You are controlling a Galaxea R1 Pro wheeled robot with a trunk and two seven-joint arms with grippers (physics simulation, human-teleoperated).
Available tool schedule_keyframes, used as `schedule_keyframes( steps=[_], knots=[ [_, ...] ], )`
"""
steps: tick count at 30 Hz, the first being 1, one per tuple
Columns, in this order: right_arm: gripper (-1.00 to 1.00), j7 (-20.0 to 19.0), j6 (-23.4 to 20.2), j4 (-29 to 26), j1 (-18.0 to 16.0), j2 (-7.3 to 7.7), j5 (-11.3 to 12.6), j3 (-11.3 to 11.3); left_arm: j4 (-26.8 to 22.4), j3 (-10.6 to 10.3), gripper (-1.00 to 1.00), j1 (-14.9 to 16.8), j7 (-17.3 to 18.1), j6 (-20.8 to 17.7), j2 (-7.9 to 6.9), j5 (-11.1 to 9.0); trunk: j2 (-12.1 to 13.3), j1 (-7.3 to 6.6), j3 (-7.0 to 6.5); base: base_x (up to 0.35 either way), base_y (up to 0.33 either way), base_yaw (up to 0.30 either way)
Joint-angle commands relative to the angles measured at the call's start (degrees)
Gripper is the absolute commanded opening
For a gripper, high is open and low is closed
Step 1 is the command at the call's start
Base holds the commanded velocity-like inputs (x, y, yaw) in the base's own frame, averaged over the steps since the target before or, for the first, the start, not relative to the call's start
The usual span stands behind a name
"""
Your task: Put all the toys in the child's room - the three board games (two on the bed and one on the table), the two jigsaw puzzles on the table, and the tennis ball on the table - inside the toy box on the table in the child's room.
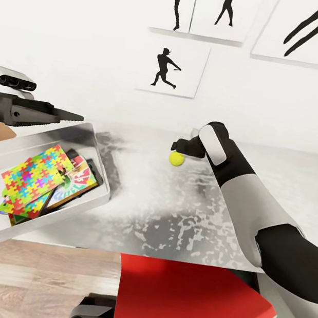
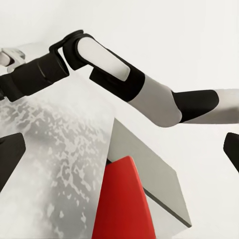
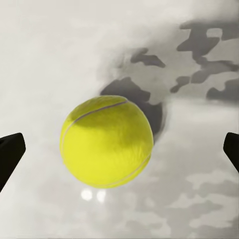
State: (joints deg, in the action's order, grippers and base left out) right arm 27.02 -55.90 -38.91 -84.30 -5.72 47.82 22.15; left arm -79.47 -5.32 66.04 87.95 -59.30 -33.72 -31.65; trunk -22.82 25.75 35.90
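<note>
My right fingers (image 3: 10, 159) are spread wide, with the tennis ball (image 3: 106, 141) between them on the worktop (image 3: 45, 59). My left fingers (image 2: 10, 154) are spread too.

I see the toy box (image 1: 94, 140) at the table's (image 1: 179, 220) left end, tilted, overhanging the front edge. Puzzles (image 1: 33, 176) lie on top of the board games (image 1: 73, 185) inside it. Tennis ball (image 1: 176, 158) sits mid-table, right of the box, toward the wall. Right gripper (image 1: 179, 147) is just behind the ball. Chair (image 1: 185, 304) sits under the front edge.
</note>
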Motion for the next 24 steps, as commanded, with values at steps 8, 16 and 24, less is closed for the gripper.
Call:
schedule_keyframes(
  steps=[8,16,24],
  knots=[
    [1.00,0.58,-0.22,-0.03,-0.45,0.01,0.61,0.17,0.02,-0.12,1.00,0.12,0.21,-0.64,-0.06,-0.11,-0.10,0.03,0.83,0.000,0.000,0.000],
    [1.00,0.58,-0.28,-0.03,-0.94,0.00,0.61,0.10,0.02,-0.12,1.00,0.14,0.21,-0.63,-0.06,-0.10,-0.10,0.03,1.58,0.000,0.000,0.000],
    [1.00,0.58,-0.34,-0.03,-1.41,0.00,0.64,0.09,0.02,-0.08,1.00,0.15,0.21,-0.63,-0.06,-0.12,-0.10,0.03,2.32,0.000,0.000,0.000]
  ],
)
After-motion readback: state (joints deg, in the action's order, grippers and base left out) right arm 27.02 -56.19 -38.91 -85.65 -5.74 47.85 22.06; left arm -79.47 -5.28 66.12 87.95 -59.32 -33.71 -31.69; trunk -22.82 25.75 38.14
